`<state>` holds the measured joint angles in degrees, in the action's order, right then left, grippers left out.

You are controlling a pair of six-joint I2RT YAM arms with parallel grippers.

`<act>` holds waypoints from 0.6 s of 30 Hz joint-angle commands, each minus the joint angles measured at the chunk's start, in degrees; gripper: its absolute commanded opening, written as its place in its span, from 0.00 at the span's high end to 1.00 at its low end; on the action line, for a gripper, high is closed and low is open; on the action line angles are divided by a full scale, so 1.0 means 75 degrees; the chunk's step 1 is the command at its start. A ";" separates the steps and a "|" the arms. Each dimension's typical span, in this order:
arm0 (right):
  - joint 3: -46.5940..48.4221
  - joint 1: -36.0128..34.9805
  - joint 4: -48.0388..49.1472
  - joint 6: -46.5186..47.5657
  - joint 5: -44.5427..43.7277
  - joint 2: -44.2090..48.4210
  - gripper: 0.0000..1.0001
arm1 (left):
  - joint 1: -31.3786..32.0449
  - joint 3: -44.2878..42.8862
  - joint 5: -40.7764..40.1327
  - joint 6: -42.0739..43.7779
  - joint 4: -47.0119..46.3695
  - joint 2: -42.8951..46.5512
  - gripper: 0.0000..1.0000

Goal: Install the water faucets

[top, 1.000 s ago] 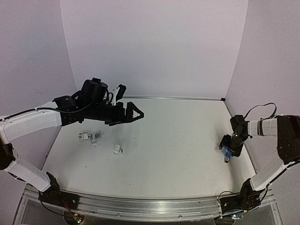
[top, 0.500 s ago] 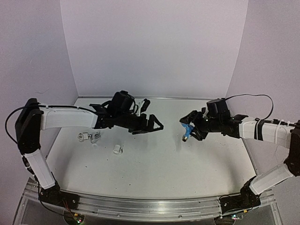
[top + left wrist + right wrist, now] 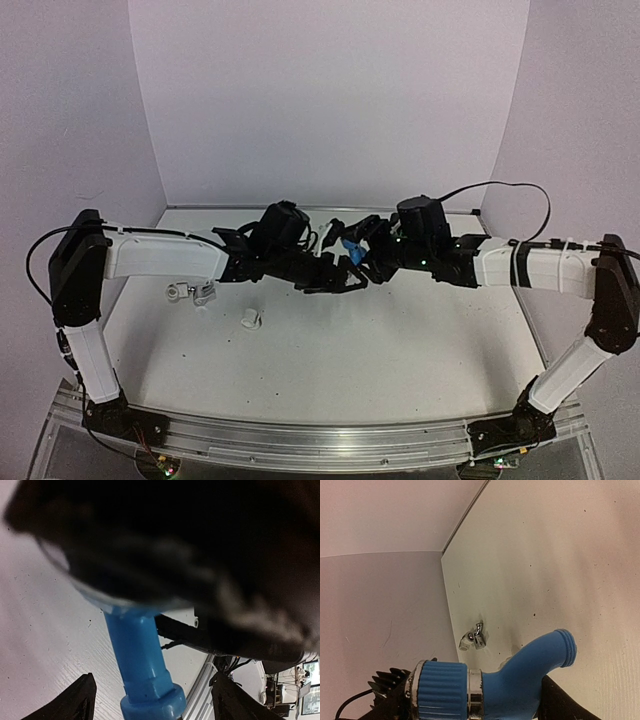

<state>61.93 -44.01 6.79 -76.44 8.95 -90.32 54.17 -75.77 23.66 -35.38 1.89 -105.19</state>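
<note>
The light blue faucet (image 3: 350, 250) hangs in the air above the middle of the table, and my right gripper (image 3: 364, 250) is shut on it. In the right wrist view the blue faucet (image 3: 520, 677) shows a ribbed knob, a silver ring and a bent spout, inside my right gripper (image 3: 485, 702). My left gripper (image 3: 345, 277) meets it from the left. In the left wrist view the blue faucet's stem (image 3: 142, 665) runs down between the fingers of my left gripper (image 3: 155, 705), which stands open with a gap on each side. The silver faucet (image 3: 204, 292) lies at the table's left.
A white stubby fitting (image 3: 178, 292) lies against the silver faucet (image 3: 478, 636), and a second white fitting (image 3: 251, 319) stands a little nearer. Walls close the table on the left, back and right. A metal rail (image 3: 300, 440) runs along the near edge.
My right arm lifted the blue faucet from the table's right side and carried it to the middle. My left arm swung right to meet it, and its jaws are still open around the stem.
</note>
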 commanded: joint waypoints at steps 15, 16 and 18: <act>0.0335 -0.0594 -0.0389 0.1852 -0.0313 0.0471 0.07 | -0.0076 0.0583 -0.1286 0.0498 -0.0217 0.1567 1.00; 0.0289 -0.0525 -0.0569 0.2472 -0.0316 0.0605 0.02 | -0.0136 0.0690 -0.1070 0.0501 -0.0217 0.1678 1.00; 0.0238 -0.0354 -0.0855 0.3552 0.0006 0.0855 0.02 | -0.0237 0.0923 -0.0729 0.0498 -0.0220 0.1952 1.00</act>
<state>63.96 -48.07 6.04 -66.83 6.81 -89.19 54.46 -70.63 16.23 -33.04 3.03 -96.99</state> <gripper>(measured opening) 0.968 0.263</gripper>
